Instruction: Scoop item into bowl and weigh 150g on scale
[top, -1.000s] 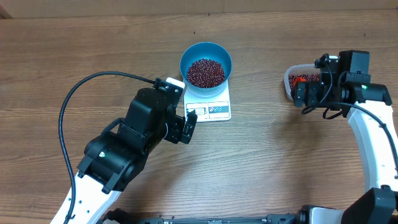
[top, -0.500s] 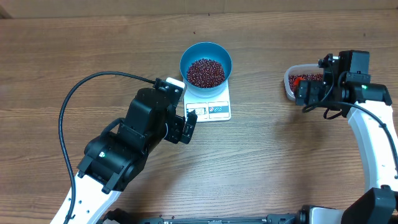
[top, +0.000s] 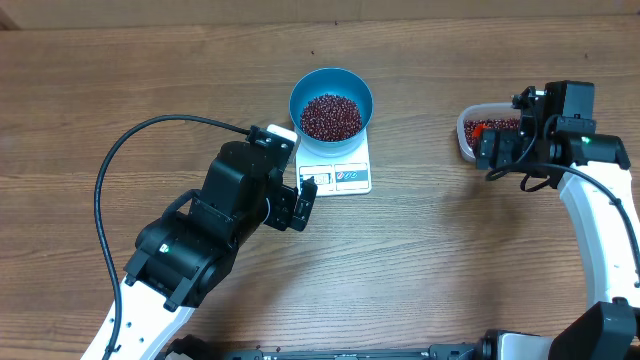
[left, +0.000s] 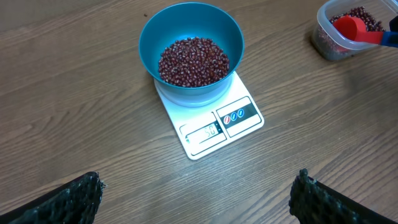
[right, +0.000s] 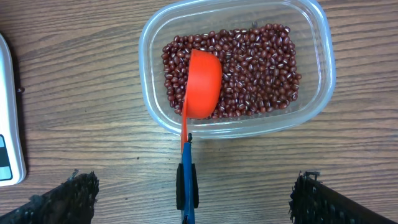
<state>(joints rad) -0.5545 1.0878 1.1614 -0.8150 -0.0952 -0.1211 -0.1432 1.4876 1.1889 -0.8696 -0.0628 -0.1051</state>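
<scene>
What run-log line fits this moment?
beans in bowl on scale | scoop in tub | left tool open | right tool open

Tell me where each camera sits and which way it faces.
Overhead: fixed above the table, facing straight down; shows left arm, right arm, bowl on scale, tub.
Left wrist: on the left arm, looking down and ahead at the bowl of beans on the scale; open left pincer, tips at the bottom corners.
Right wrist: on the right arm, looking down at the tub with the scoop; open right pincer, tips at the bottom corners.
Shared: both wrist views catch tub, scoop and scale.
</scene>
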